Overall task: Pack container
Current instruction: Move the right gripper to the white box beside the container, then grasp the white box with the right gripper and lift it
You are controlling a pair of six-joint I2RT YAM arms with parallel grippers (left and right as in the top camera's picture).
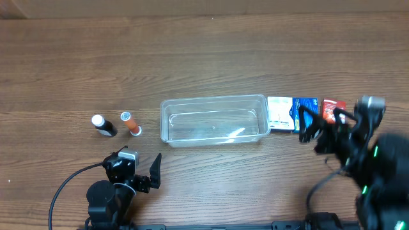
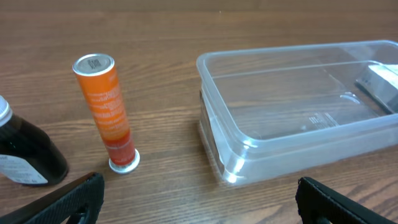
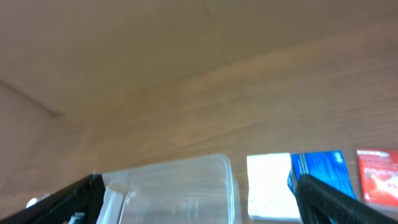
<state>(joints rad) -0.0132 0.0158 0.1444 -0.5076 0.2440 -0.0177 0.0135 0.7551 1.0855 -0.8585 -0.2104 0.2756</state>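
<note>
Right of container [image 1: 163,121], three boxes [image 1: 279,114]; left, two bottles [image 1: 131,122]; left end effector [image 2: 199,202], right end effector [image 3: 199,199] released

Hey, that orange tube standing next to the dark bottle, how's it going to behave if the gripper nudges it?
The orange tube would probably tip easily, since it stands tall and narrow on its small white cap. Once down it would likely roll, being round. Its smooth-looking surface may be a little slippery to grip.
</note>
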